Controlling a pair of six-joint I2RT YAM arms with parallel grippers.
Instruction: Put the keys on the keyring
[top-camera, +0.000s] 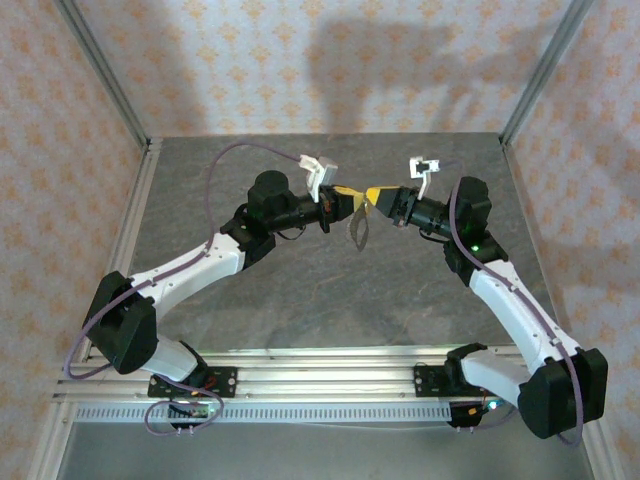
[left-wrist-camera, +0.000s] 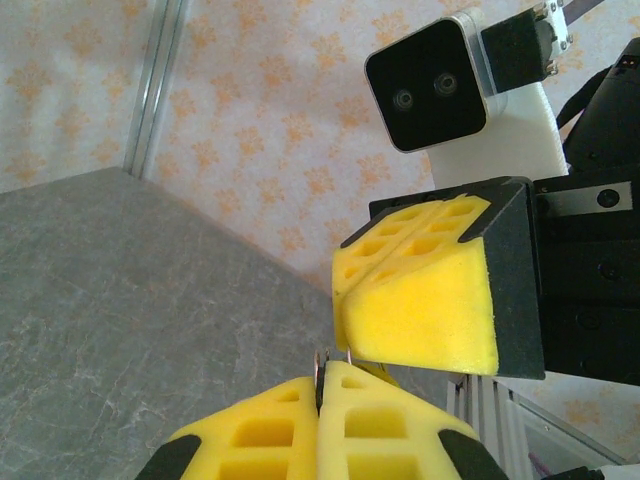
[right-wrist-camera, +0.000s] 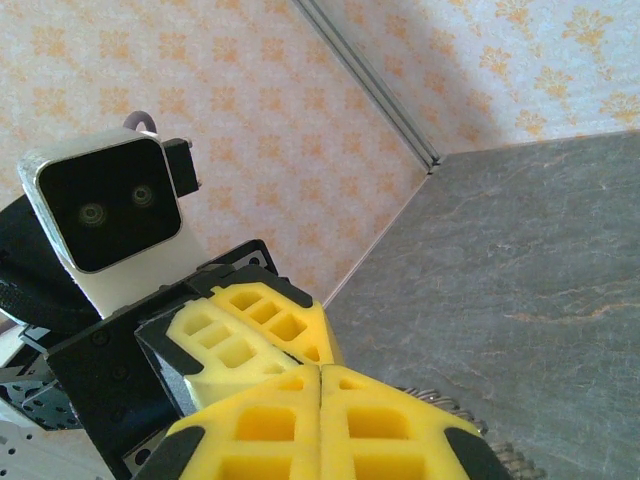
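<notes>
Plainly aloft, the keyring (top-camera: 360, 230) hangs as a thin loop just beneath the meeting tips of the two grippers, above the grey table (top-camera: 300, 300). The left gripper (top-camera: 348, 197) has its yellow pads pressed together on a sliver of metal (left-wrist-camera: 320, 362) that pokes from their seam, seemingly the ring's top. The right gripper (top-camera: 375, 195) is likewise pressed closed, nearly touching the left one; whether it pinches anything I cannot tell. A toothed row (right-wrist-camera: 447, 403) shows just past its fingers.
</notes>
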